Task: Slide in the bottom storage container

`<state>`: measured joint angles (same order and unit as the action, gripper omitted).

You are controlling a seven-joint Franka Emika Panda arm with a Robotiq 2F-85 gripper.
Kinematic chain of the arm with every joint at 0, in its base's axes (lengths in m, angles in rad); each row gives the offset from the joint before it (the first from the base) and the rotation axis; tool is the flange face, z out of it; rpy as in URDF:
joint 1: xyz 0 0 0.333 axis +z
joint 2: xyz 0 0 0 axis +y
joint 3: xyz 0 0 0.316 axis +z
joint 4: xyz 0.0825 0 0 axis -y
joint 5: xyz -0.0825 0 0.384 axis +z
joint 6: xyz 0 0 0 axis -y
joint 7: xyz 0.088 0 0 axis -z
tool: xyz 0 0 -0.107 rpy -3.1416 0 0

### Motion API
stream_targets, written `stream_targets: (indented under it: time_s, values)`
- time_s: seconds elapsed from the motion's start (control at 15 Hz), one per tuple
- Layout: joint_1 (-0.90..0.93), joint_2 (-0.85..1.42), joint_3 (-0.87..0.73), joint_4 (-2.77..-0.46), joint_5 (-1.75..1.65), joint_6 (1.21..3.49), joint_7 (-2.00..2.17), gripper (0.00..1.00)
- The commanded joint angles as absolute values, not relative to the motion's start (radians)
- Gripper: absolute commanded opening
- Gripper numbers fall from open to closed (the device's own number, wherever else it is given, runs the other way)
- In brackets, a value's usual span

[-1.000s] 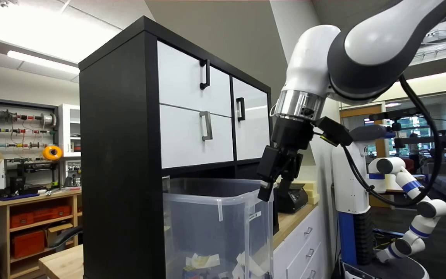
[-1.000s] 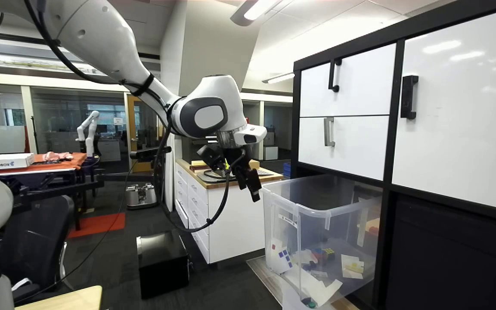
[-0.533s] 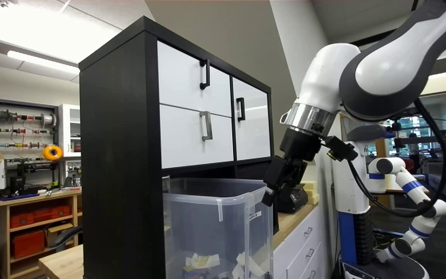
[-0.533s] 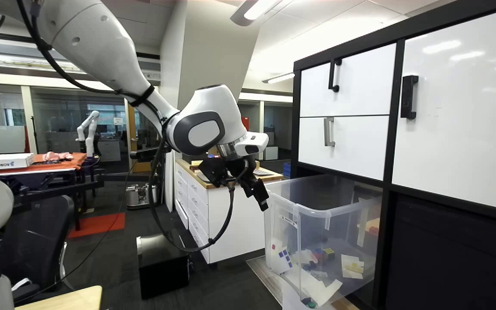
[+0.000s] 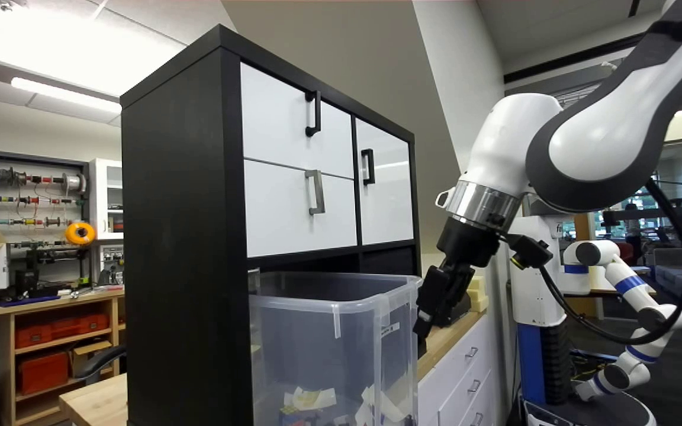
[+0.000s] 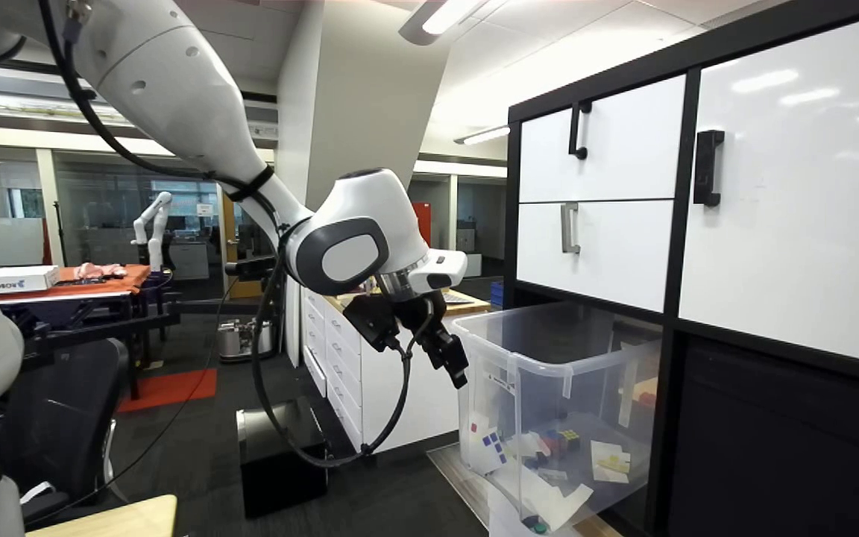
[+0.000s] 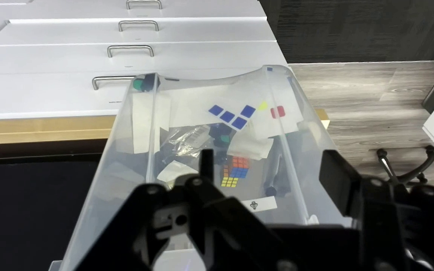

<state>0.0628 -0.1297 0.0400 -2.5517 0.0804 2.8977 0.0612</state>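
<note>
The bottom storage container [image 5: 317, 343] is a large translucent bin that sticks out of the lower opening of the black cabinet [image 5: 181, 236]. It shows in both exterior views [image 6: 586, 399], with papers and cube toys inside. In the wrist view its outer end wall [image 7: 318, 165] lies beyond my fingers. My gripper [image 5: 427, 325] is open and empty, pointing down at the outer side of the bin, with its tips below the rim [image 6: 541, 368]. In the wrist view [image 7: 271, 173] a wide gap shows between the fingers. I cannot tell whether they touch the wall.
White-fronted drawers [image 6: 593, 246] with handles are above the bin. A white drawer unit [image 6: 407, 388] with a wooden top stands beside the bin. A black box [image 6: 280, 462] and an office chair [image 6: 57, 418] are on the floor.
My gripper has moved down and outward, from near the rim's height to lower along the bin's outer side. The bin has not visibly moved.
</note>
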Motion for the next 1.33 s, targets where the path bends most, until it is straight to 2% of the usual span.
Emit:
stream_targets:
  time_s: [0.0, 0.33, 0.47, 0.87, 1.27]
  values:
    - [0.068, -0.09, 0.026, -2.548, 0.107, 2.962, 0.007, 0.45]
    - [0.061, -0.005, 0.02, -2.518, 0.094, 3.063, 0.0, 0.11]
    - [0.059, 0.026, 0.02, -2.504, 0.087, 3.114, -0.004, 0.02]
    - [0.049, 0.099, 0.042, -2.45, 0.097, 3.218, -0.048, 0.0]
    - [0.04, 0.18, 0.044, -2.374, 0.082, 3.225, -0.049, 0.0]
